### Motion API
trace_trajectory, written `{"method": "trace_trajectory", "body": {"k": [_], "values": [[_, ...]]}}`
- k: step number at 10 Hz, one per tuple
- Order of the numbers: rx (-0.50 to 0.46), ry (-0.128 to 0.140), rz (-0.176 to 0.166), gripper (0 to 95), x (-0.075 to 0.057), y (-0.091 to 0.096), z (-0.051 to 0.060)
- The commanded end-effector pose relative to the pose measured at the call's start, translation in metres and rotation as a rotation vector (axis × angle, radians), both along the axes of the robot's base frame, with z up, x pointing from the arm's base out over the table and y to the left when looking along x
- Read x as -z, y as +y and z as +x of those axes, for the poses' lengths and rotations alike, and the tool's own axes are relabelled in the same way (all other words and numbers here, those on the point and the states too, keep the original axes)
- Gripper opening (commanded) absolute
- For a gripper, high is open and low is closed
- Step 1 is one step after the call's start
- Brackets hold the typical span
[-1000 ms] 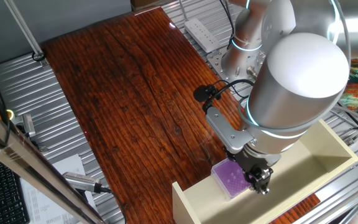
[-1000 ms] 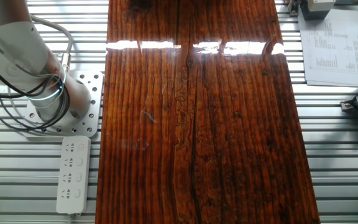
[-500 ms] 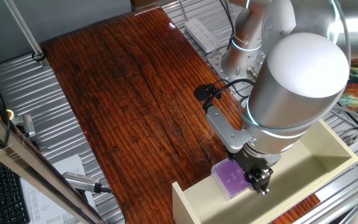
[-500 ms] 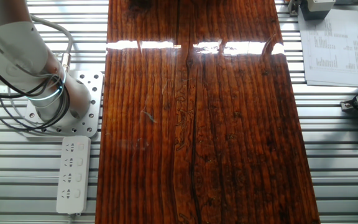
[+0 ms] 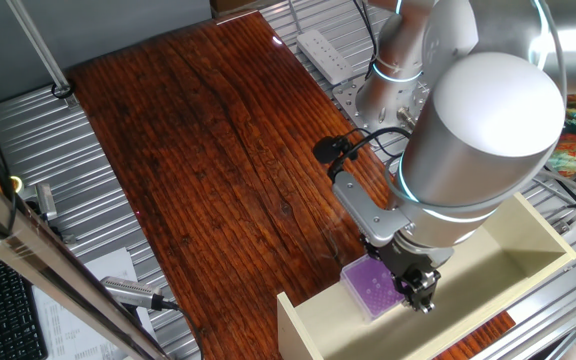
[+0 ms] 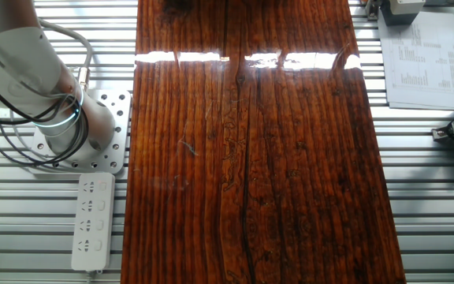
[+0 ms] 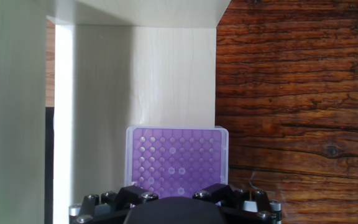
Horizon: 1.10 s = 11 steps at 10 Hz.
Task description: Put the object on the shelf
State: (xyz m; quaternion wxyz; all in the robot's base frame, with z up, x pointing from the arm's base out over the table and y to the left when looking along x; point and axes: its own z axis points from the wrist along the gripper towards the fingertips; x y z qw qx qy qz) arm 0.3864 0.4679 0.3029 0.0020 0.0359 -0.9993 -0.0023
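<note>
One purple box (image 5: 372,288), one cream shelf (image 5: 528,250), one arm, one gripper (image 5: 418,288). One white power strip (image 6: 92,221), one printed sheet (image 6: 420,59) beside wooden table (image 6: 251,158). Box: flat, rectangular, translucent purple, pale dots in square grid on top (image 7: 176,160). Box is near shelf's walled end, over cream panel, edge near table side. Gripper fingers at box's near edge; contact partly hidden in hand view.
</note>
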Motion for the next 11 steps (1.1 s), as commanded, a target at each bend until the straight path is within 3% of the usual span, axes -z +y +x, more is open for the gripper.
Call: {"method": "trace_trajectory", "body": {"k": [1,3,4,11], "values": [[0.0,-0.001,0.001,19.0,0.0002,0.0006,0.0],[-0.006,-0.002,0.0,19.0,0.0002,0.0008,-0.0001],[-0.007,-0.003,0.0,38.0,0.0002,0.001,-0.0002],[-0.005,-0.003,0.002,38.0,-0.0019,0.0043,0.0007]]}}
